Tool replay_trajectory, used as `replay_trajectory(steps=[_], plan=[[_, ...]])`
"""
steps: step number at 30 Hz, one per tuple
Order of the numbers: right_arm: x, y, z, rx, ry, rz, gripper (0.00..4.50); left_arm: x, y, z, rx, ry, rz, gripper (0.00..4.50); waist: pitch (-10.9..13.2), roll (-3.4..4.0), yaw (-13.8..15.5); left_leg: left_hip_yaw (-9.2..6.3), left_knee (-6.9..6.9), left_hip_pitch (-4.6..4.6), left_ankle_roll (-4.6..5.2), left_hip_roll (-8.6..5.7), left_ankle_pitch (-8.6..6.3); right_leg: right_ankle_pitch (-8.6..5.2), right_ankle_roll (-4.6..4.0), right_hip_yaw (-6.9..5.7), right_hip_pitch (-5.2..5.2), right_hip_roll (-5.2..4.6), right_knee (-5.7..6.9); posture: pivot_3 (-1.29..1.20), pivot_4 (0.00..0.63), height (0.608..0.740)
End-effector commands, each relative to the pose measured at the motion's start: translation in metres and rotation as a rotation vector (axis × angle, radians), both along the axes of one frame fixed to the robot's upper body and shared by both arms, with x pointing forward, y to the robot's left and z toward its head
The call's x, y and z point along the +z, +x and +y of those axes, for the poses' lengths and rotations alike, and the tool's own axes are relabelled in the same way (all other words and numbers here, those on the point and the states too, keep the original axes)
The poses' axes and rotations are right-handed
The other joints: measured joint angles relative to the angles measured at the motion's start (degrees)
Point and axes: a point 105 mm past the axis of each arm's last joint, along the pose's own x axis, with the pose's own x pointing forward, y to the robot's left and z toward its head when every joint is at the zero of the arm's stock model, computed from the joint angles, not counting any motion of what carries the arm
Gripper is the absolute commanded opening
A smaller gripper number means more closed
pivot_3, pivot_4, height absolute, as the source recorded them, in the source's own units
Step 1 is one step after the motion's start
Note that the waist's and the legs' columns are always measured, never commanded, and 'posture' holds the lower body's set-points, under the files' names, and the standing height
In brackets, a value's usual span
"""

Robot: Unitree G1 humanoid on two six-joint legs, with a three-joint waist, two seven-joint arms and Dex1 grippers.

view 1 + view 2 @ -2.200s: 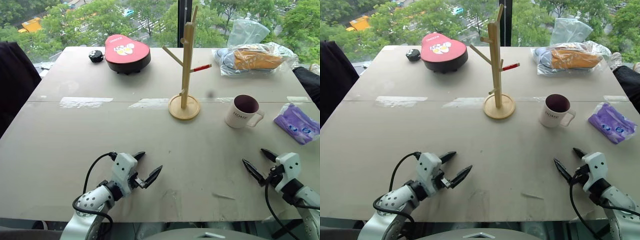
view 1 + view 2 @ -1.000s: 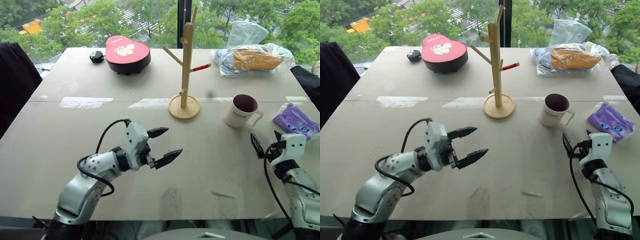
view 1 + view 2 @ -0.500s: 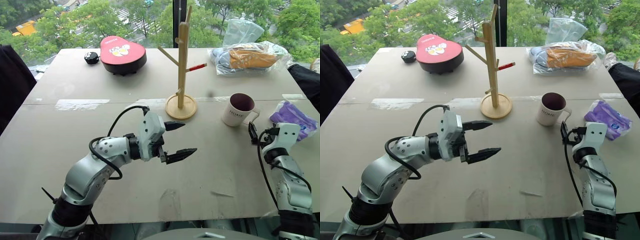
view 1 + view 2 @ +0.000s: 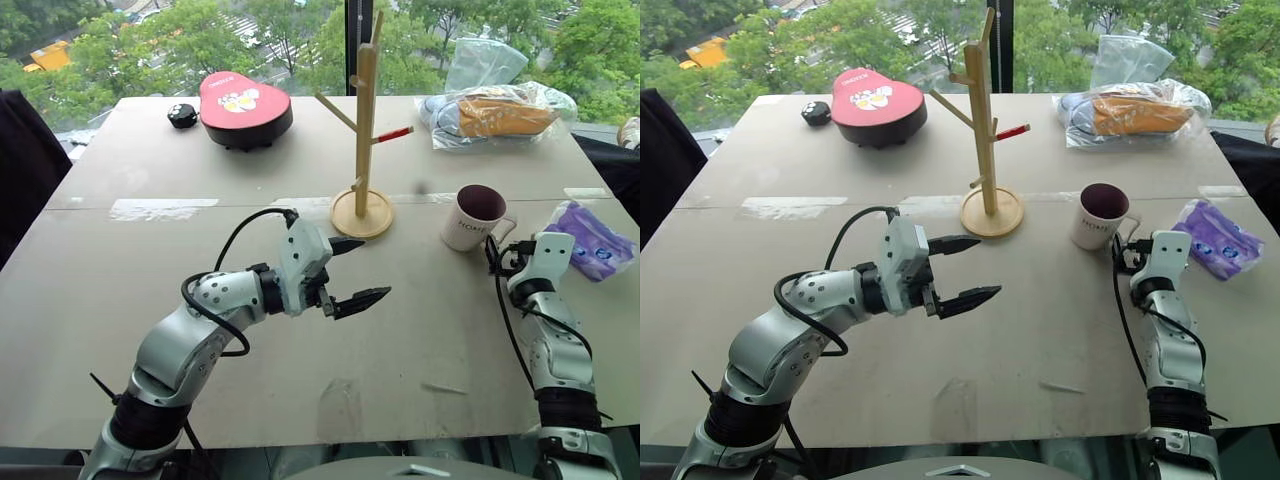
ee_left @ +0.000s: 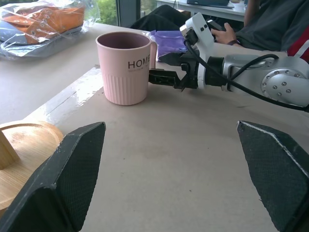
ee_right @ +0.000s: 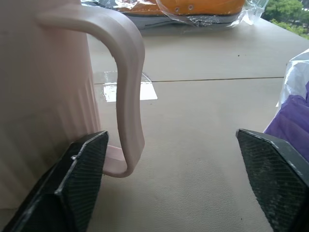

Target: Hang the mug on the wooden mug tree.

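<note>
While the mug [image 4: 474, 217] stands upright on the table [image 4: 420, 330], its handle [image 6: 126, 92] is framed by the right gripper's [image 6: 171, 181] parted, empty jaws; the left gripper [image 4: 355, 273] is held open and empty.

Two silver-grey arms of rounded metal segments with black joint bands. White blocky housing directly behind the fingers of the left gripper [image 4: 352, 272] and of the right gripper [image 5: 166, 77]. Black tapered fingers [image 5: 72, 169], cross-hatched texture on inner faces. Black cable looped behind each housing. Small round screws, apparently, on the right forearm shell.
</note>
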Motion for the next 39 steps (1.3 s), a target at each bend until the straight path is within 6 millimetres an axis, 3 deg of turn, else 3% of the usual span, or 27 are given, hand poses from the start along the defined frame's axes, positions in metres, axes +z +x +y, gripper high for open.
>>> replay_trajectory(steps=[1,7,12,15,19,22,27,34,39], plan=[[0.018,0.005,-0.002,0.037,0.002,-0.075,2.72,0.010,-0.003,-0.002,0.001,-0.023,-0.048,4.50,0.0,0.00,0.0,0.00,0.00,0.00,0.00,0.00,0.00,0.00,0.00,0.01,0.00,0.00,0.00,0.00,0.150,0.740],[0.023,0.008,0.007,0.146,0.019,-0.092,0.03,0.011,0.001,0.000,0.015,-0.023,-0.059,4.50,0.0,0.00,0.0,-0.02,0.01,0.00,0.00,0.01,0.00,0.00,0.00,-0.01,0.00,0.00,0.03,0.00,0.150,0.740],[0.031,0.007,0.003,0.219,-0.005,-0.112,0.03,0.011,0.001,0.002,0.016,-0.023,-0.062,4.50,0.0,0.01,0.0,0.00,0.01,-0.01,0.00,0.00,0.00,0.00,0.00,0.00,0.00,-0.02,0.01,0.00,0.150,0.740],[0.047,0.006,0.007,0.340,-0.106,-0.132,0.03,0.013,0.003,0.003,0.039,-0.058,-0.065,4.50,0.0,0.03,0.1,0.01,0.01,-0.02,0.01,0.00,0.00,0.00,0.00,0.01,-0.01,-0.04,0.00,0.00,0.150,0.740],[0.100,0.003,0.030,0.614,-0.372,-0.214,0.03,0.023,-0.001,0.004,0.077,-0.192,-0.072,4.50,0.1,0.07,-0.3,0.07,0.04,-0.02,0.01,0.00,0.00,0.01,0.02,0.07,-0.01,-0.09,0.00,0.00,0.150,0.740],[0.139,0.001,0.053,0.815,-0.585,-0.255,0.03,0.038,-0.003,0.009,0.148,-0.293,-0.171,4.50,0.1,0.04,-0.3,0.11,0.04,-0.01,0.01,0.02,0.00,0.01,0.02,0.13,-0.03,-0.21,0.01,0.00,0.150,0.740],[0.179,0.012,0.083,1.008,-0.772,-0.309,0.03,0.052,-0.008,0.015,0.250,-0.414,-0.277,4.50,0.2,-0.12,-0.2,-0.06,0.03,-0.02,0.01,0.09,0.00,0.02,0.02,0.00,-0.02,-0.17,-0.03,0.00,0.150,0.740],[0.202,0.039,0.130,1.212,-0.894,-0.312,0.03,0.053,-0.011,0.022,0.367,-0.456,-0.328,4.50,0.3,-0.34,0.1,-0.05,0.04,-0.15,0.01,0.00,0.00,0.03,0.01,-0.01,-0.07,-0.31,-0.16,0.00,0.150,0.740],[0.201,0.057,0.128,1.210,-0.932,-0.255,0.03,0.040,-0.018,0.024,0.418,-0.422,-0.306,4.50,0.3,-0.34,0.2,-0.02,-0.02,-0.30,0.01,-0.02,0.00,0.02,0.00,-0.14,-0.36,-0.39,-0.18,0.00,0.150,0.740]])
